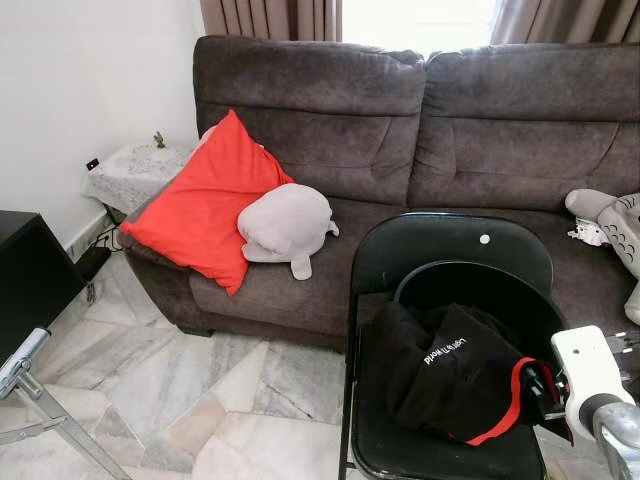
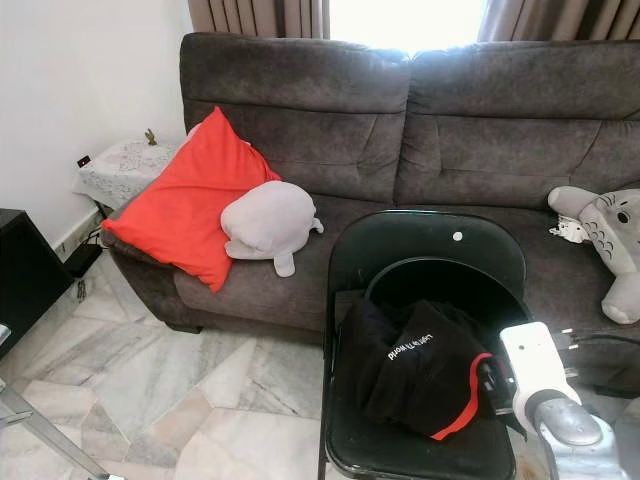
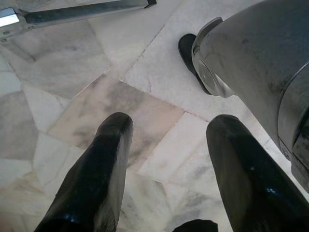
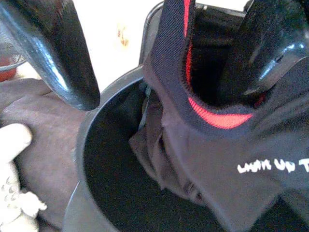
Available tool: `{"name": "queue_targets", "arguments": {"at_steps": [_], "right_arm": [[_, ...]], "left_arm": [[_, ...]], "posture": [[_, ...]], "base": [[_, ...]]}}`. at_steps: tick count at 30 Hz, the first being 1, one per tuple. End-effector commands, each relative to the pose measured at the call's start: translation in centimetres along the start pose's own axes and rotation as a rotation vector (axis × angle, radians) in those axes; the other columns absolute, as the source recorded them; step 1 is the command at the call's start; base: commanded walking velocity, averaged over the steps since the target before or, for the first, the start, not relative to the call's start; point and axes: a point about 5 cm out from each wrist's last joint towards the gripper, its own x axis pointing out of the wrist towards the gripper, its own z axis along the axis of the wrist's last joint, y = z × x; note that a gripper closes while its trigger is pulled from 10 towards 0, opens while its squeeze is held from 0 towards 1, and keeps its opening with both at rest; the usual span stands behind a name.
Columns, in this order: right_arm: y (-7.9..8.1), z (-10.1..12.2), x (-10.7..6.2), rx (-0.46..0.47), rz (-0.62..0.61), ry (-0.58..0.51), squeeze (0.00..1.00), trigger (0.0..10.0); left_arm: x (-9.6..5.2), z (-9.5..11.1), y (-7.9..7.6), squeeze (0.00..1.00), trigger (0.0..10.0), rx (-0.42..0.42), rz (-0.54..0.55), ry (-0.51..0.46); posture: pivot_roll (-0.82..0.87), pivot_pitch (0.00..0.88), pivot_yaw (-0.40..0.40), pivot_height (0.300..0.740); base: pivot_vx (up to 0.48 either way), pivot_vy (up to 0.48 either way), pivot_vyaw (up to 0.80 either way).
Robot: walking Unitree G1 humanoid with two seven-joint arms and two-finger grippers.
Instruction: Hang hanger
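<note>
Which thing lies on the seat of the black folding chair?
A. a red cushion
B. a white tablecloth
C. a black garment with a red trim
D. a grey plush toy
C: the black garment with a red trim lies bunched on the seat of the black folding chair, while the red cushion and the grey plush toy rest on the sofa behind it.

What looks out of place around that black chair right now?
A black garment with red trim lies crumpled on the folding chair seat, not hung. The right gripper is at its red-edged hem, fingers open around the fabric.
</note>
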Motion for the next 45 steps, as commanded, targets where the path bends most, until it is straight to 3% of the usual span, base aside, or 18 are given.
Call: {"name": "queue_targets", "arguments": {"at_steps": [1, 17, 18, 19, 20, 21, 45], "right_arm": [[-0.2, 0.3, 0.2, -0.003, 0.009, -0.009, 0.00, 10.0], [0.4, 1.9, 1.8, 0.032, 0.064, -0.063, 0.00, 10.0], [0.5, 1.9, 1.9, 0.030, 0.073, -0.066, 0.00, 9.1], [0.7, 2.0, 2.0, 0.030, 0.085, -0.071, 0.00, 3.5], [0.7, 2.0, 2.0, 0.030, 0.085, -0.071, 0.00, 3.5], [1.0, 2.1, 2.1, 0.032, 0.092, -0.073, 0.00, 0.0], [2.2, 0.7, 3.1, 0.032, 0.040, -0.013, 0.00, 0.0]], "left_arm": [[-0.1, -0.5, 0.3, 0.00, 10.0, 0.023, 0.009, 0.033], [-0.1, -0.6, 0.4, 0.00, 10.0, 0.031, 0.012, 0.037], [-0.1, -0.6, 0.4, 0.00, 10.0, 0.032, 0.012, 0.038], [-0.1, -0.6, 0.4, 0.00, 10.0, 0.032, 0.013, 0.038], [-0.1, -0.6, 0.4, 0.00, 10.0, 0.032, 0.013, 0.038], [-0.1, -0.6, 0.4, 0.00, 10.0, 0.031, 0.013, 0.038], [-0.1, -0.7, 0.3, 0.00, 10.0, 0.025, 0.015, 0.037]], "posture": [[-0.03, 0.000, 0.061, 0.740], [-0.02, 0.000, 0.063, 0.740], [-0.02, 0.000, 0.061, 0.740], [-0.02, 0.000, 0.062, 0.740], [-0.02, 0.000, 0.062, 0.740], [-0.02, 0.000, 0.062, 0.740], [0.00, 0.000, 0.059, 0.740]], "base": [[0.000, 0.000, 0.00], [0.000, 0.000, 0.00], [0.000, 0.000, 0.00], [0.000, 0.000, 0.00], [0.000, 0.000, 0.00], [0.000, 0.000, 0.00], [0.000, 0.000, 0.00]]}}
